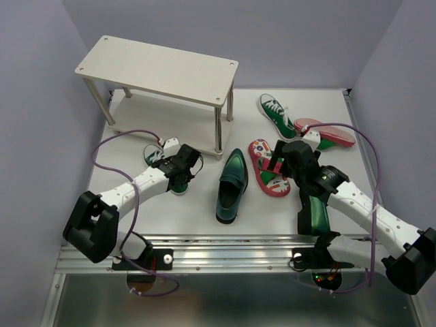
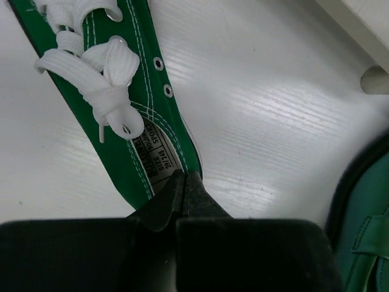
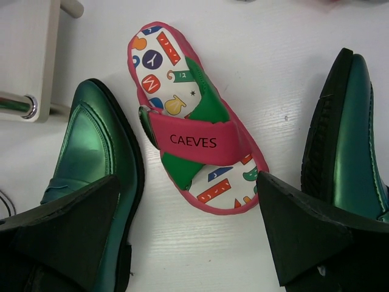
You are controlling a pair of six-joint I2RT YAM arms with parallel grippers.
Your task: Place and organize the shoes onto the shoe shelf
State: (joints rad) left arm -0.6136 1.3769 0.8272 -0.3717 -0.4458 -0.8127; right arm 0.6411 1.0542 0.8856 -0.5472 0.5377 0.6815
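Observation:
The shoe shelf [image 1: 160, 68] stands at the back left. In front of it lies a green canvas sneaker [image 1: 152, 154] [image 2: 124, 131], and my left gripper [image 1: 180, 170] [image 2: 184, 180] is shut on its side wall by the size label. Its mate [image 1: 275, 113] lies at the back right. A glossy green loafer [image 1: 231, 184] [image 3: 91, 152] lies mid-table. The second loafer [image 1: 313, 214] [image 3: 355, 152] is partly under the right arm. My right gripper [image 1: 278, 163] [image 3: 188, 234] hangs open over the strap of a red flip-flop [image 1: 264, 170] [image 3: 194, 140]. The other flip-flop [image 1: 327, 133] lies at the far right.
A silver shelf leg [image 3: 18, 104] and the lower board [image 2: 364, 27] are close to the left gripper. The loafer's edge [image 2: 364, 231] lies just right of the left gripper. Purple walls close in the table on three sides.

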